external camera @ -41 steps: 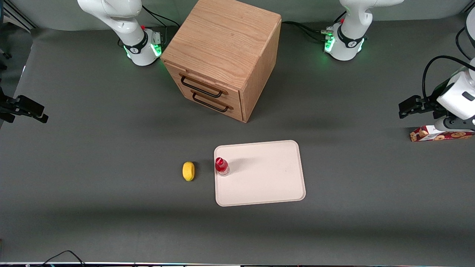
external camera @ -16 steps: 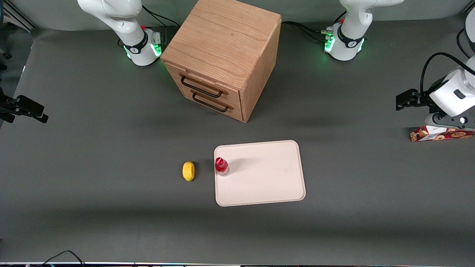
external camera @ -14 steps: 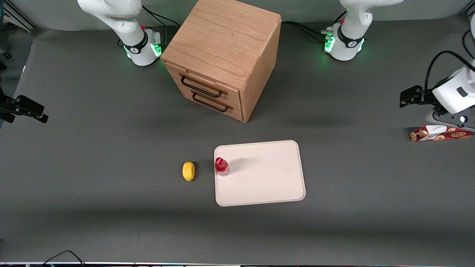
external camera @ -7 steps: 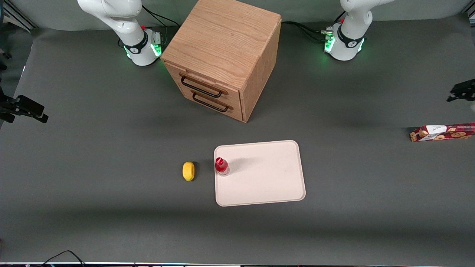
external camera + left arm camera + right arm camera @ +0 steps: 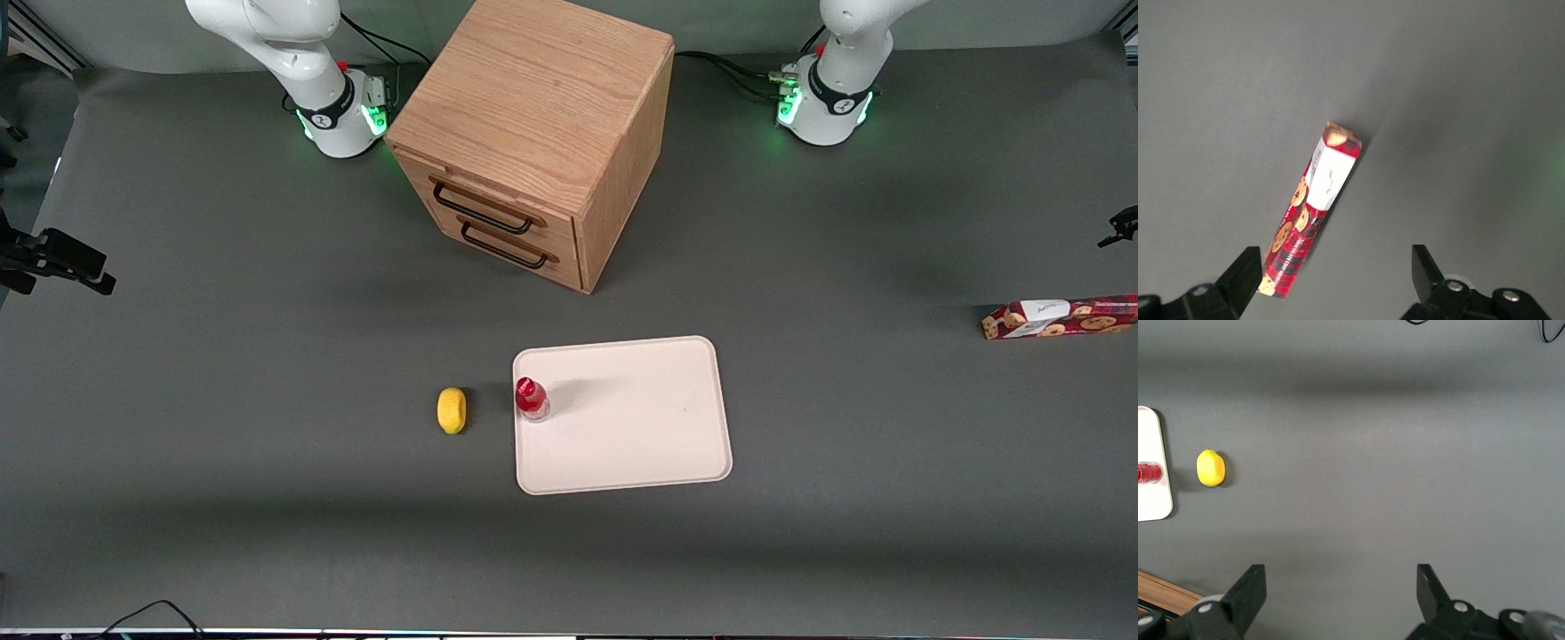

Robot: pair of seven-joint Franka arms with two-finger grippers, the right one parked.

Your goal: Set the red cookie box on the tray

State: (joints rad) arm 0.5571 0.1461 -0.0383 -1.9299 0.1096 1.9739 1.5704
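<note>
One red cookie box (image 5: 1061, 316) lies flat on the grey worktop (image 5: 267, 356) at the working arm's end, well apart from the single tray (image 5: 640, 444); its end toward the picture's edge is cut off in the front view. In the left wrist view the whole box (image 5: 1309, 210) shows, with the end effector (image 5: 1337, 273) above it, released, its two fingers (image 5: 1245, 273) spread wide and touching nothing. In the front view only a dark scrap of it (image 5: 1122, 226) shows at the edge. One small red-capped bottle (image 5: 531, 397) stands on the tray's rim area nearest a single yellow lemon-like object (image 5: 452, 410). One wooden cabinet (image 5: 533, 133) with two drawer handles stands farther from the camera.
</note>
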